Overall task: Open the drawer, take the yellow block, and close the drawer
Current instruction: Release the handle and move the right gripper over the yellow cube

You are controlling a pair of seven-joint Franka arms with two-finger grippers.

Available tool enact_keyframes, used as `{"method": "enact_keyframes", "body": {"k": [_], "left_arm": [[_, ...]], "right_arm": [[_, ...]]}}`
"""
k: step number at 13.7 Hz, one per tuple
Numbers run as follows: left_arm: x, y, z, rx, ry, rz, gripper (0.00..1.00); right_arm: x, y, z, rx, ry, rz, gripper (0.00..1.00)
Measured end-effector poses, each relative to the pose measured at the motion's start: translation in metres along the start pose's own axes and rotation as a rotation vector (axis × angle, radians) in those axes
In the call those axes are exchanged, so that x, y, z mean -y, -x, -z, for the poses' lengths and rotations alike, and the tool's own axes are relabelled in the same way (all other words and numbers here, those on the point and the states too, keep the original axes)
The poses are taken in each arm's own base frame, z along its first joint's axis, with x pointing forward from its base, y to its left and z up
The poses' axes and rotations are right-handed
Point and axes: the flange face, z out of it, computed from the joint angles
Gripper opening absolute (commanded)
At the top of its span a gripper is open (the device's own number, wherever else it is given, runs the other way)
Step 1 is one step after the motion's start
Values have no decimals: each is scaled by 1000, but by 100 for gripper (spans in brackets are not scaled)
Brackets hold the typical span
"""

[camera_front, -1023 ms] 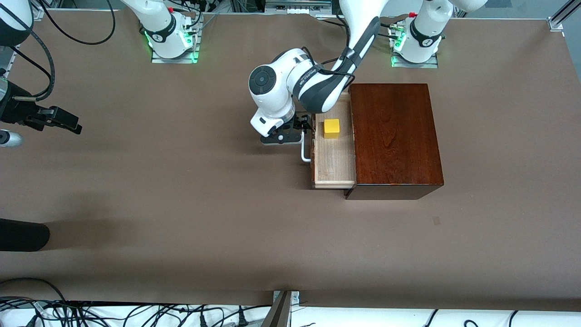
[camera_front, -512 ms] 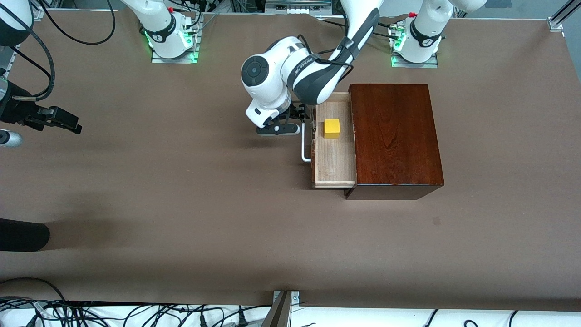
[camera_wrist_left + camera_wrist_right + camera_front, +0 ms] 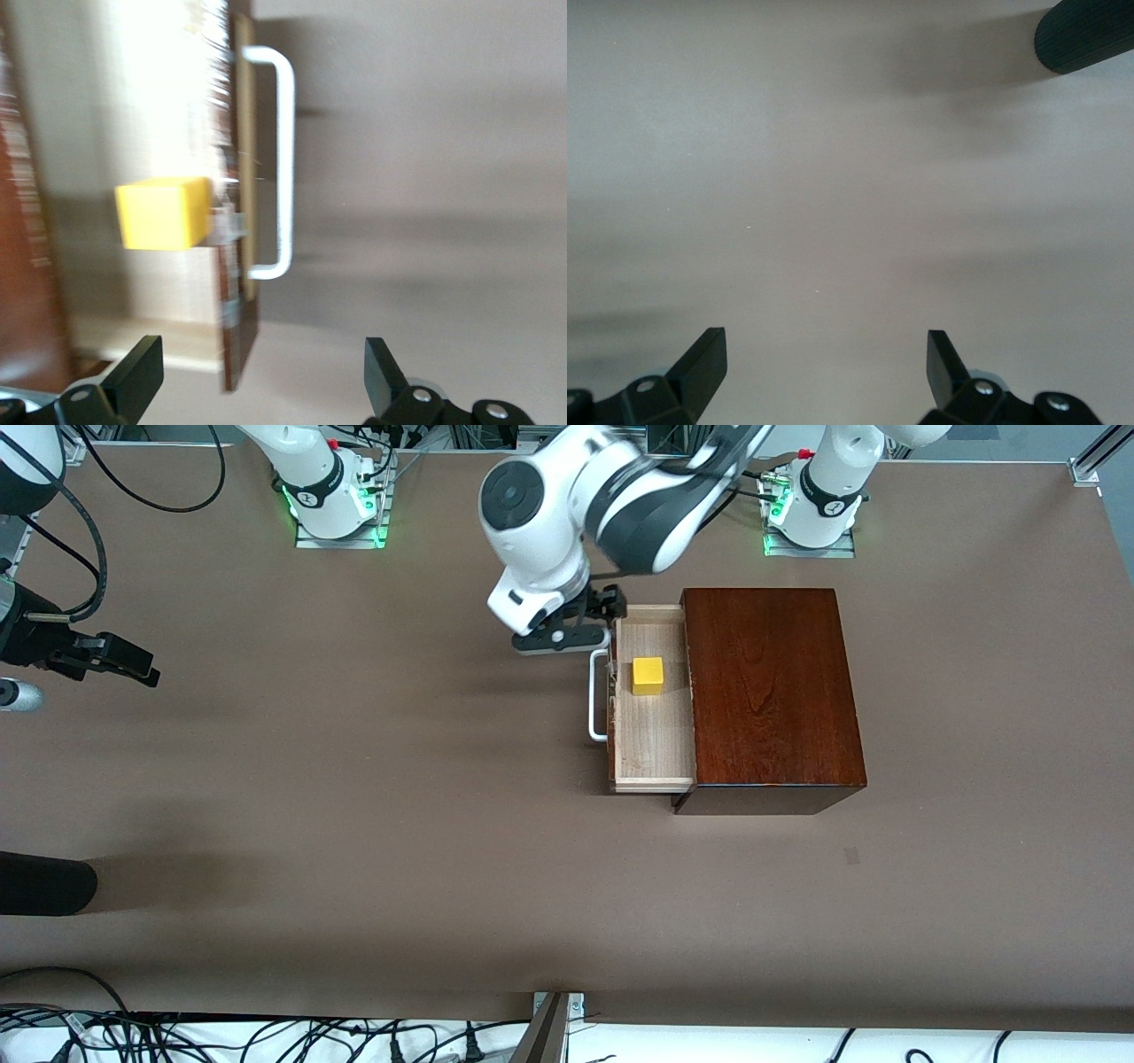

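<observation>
The drawer (image 3: 651,735) stands pulled out of the mahogany box (image 3: 771,691), its white loop handle (image 3: 598,695) facing the right arm's end of the table. The yellow block (image 3: 648,676) sits in the pale-wood tray. My left gripper (image 3: 580,622) is open and empty, up in the air over the drawer's front corner farthest from the front camera. The left wrist view shows the block (image 3: 164,212), the handle (image 3: 283,159) and the left gripper (image 3: 261,381) itself. My right gripper (image 3: 133,666) waits open over bare table at the right arm's end and also shows in the right wrist view (image 3: 824,372).
A dark rounded object (image 3: 44,883) lies at the right arm's end of the table, nearer the front camera; it also shows in the right wrist view (image 3: 1085,35). Cables run along the table's front edge (image 3: 266,1036).
My left gripper has risen and moved away from the handle toward the robots' bases, and now hangs over the drawer's corner. The drawer, the block and the right arm have not moved.
</observation>
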Motion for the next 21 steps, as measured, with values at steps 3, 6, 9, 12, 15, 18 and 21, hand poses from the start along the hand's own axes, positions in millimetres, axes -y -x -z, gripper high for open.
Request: {"method": "enact_keyframes", "body": {"k": [3, 6, 9, 12, 15, 18, 21], "left_arm": [[72, -33, 53, -14, 57, 78, 100], [156, -66, 85, 2, 80, 60, 100], [249, -89, 111, 22, 103, 26, 100], [351, -105, 129, 26, 139, 22, 100], [429, -101, 136, 22, 153, 48, 100], [458, -78, 140, 11, 124, 61, 100], [476, -66, 132, -20, 139, 65, 100]], "right_arm": [[1, -2, -5, 8, 1, 1, 100], [9, -2, -6, 10, -3, 12, 100], [50, 1, -7, 19, -32, -156, 100], [119, 14, -10, 30, -27, -350, 100], [198, 36, -15, 33, -19, -540, 100], [287, 66, -28, 12, -35, -732, 100], [369, 103, -48, 1, -62, -927, 100]]}}
